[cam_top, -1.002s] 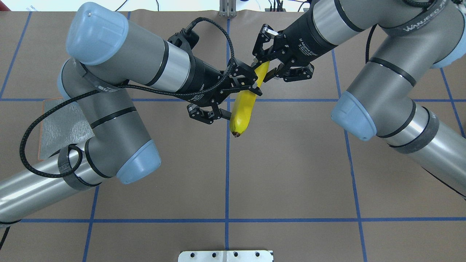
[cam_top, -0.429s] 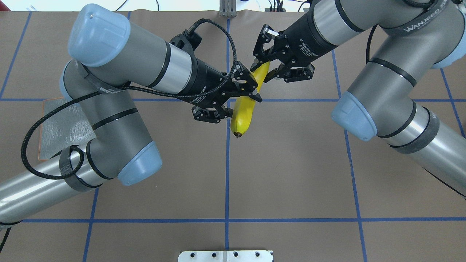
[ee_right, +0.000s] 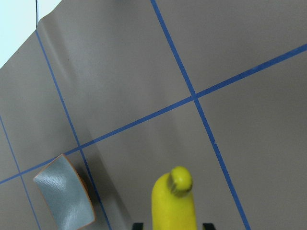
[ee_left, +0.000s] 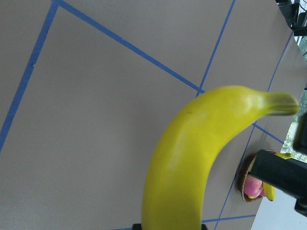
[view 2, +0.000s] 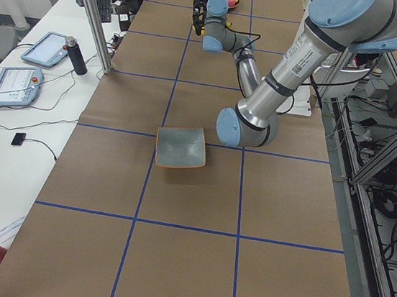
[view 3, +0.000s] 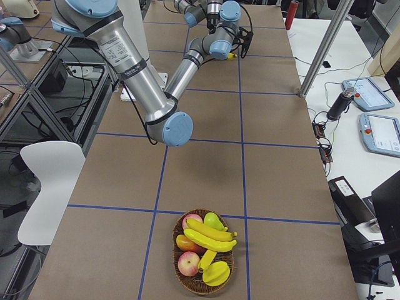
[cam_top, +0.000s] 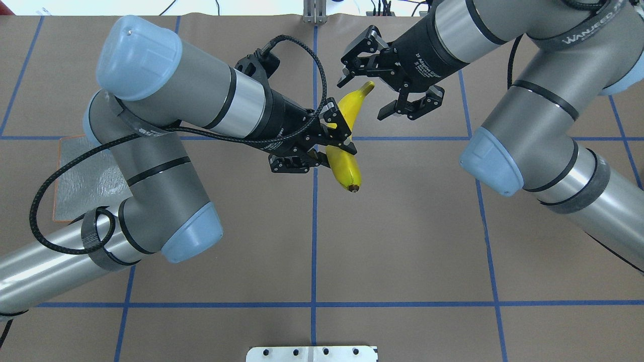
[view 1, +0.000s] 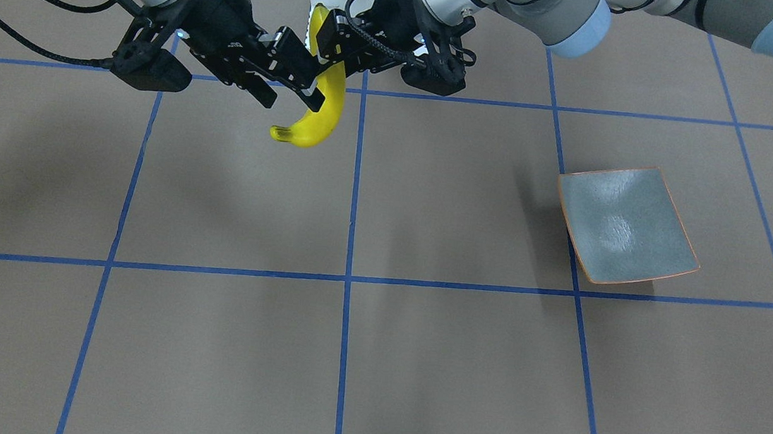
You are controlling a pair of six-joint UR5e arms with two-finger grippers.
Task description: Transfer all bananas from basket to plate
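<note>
L gripper (cam_top: 329, 148) jaws are clamping the banana (cam_top: 347, 171) mid-body, holding it in the air over the middle of the table (cam_top: 402, 226), toward the far side. R gripper (cam_top: 365, 99) jaws are standing wide apart around the stem end, not gripping. Prob. the handover step, w/ L arm carrying alone. Plate (view 1: 623, 225) is sitting bare on the robot's left. Basket (view 3: 175, 253) w/ more bananas (view 3: 209, 234) is sitting well off to the right. Next move: R backing clear, L swinging left over the plate & lowering before opening.
</note>
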